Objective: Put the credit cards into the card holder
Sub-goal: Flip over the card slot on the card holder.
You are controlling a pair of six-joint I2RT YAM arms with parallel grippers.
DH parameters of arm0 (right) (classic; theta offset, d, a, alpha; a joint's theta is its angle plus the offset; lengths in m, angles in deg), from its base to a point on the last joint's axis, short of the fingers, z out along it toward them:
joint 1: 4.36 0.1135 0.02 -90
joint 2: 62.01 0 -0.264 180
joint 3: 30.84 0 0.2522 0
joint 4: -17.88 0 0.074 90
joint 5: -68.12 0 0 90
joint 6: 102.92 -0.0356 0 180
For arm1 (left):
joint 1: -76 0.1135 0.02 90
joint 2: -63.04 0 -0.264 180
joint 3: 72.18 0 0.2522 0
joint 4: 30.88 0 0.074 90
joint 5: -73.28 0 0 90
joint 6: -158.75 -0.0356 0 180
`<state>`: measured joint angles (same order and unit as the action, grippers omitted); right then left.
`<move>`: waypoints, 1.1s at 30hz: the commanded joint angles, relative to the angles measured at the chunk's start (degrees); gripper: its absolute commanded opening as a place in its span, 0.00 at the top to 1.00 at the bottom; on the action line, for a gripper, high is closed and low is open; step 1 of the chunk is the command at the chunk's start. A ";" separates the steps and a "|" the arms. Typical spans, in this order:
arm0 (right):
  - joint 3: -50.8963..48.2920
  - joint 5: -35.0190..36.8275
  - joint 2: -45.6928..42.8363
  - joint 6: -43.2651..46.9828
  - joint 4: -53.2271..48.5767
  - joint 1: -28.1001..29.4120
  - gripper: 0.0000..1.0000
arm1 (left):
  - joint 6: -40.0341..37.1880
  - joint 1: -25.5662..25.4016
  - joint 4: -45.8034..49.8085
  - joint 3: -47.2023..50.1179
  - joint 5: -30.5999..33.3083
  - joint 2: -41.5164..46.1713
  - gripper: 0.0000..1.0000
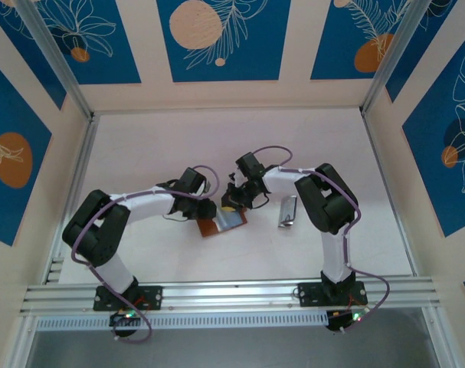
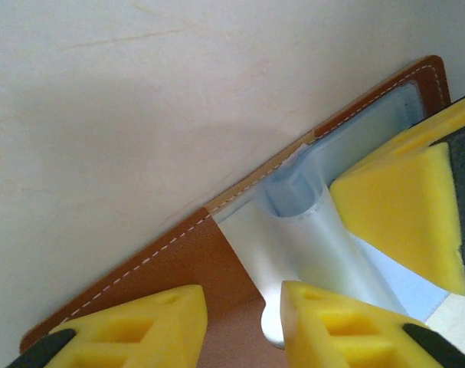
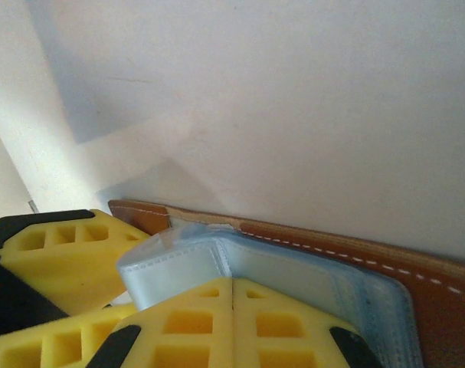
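The brown card holder (image 1: 214,228) lies open on the table between both arms, its bluish-grey pocket (image 3: 293,272) lifted off the leather. My right gripper (image 3: 232,285) is shut on the edge of that pocket, fingers pressed together; one of its yellow fingers (image 2: 397,215) shows in the left wrist view. My left gripper (image 2: 243,307) is open just above the holder (image 2: 178,261). No credit card lies between its fingers. A silver metal case rests on the table to the right.
The white table (image 1: 232,146) is boxed in by blue-patterned walls at the back and both sides. An aluminium rail (image 1: 232,295) runs along the near edge by the arm bases. Open tabletop lies behind the grippers.
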<state>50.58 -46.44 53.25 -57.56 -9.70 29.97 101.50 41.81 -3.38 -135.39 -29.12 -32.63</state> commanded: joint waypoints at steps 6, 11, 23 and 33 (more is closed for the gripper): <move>-1.74 1.04 4.57 -2.03 -2.00 0.57 1.00 | -1.83 -0.27 3.39 2.81 4.19 3.84 0.54; -1.04 1.75 5.32 -1.89 -3.15 0.48 1.00 | -5.15 -5.35 7.75 2.31 11.09 9.64 0.44; -0.07 1.42 6.18 -1.83 -3.60 0.26 0.92 | -9.98 -19.18 13.13 -3.46 24.20 6.38 0.25; -0.25 1.33 6.18 -1.37 -3.82 0.30 0.90 | -7.46 -21.96 15.71 -7.88 33.57 -1.24 0.24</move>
<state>51.98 -49.59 55.22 -58.83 -8.46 29.80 93.11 20.45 9.27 -141.99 -0.51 -32.35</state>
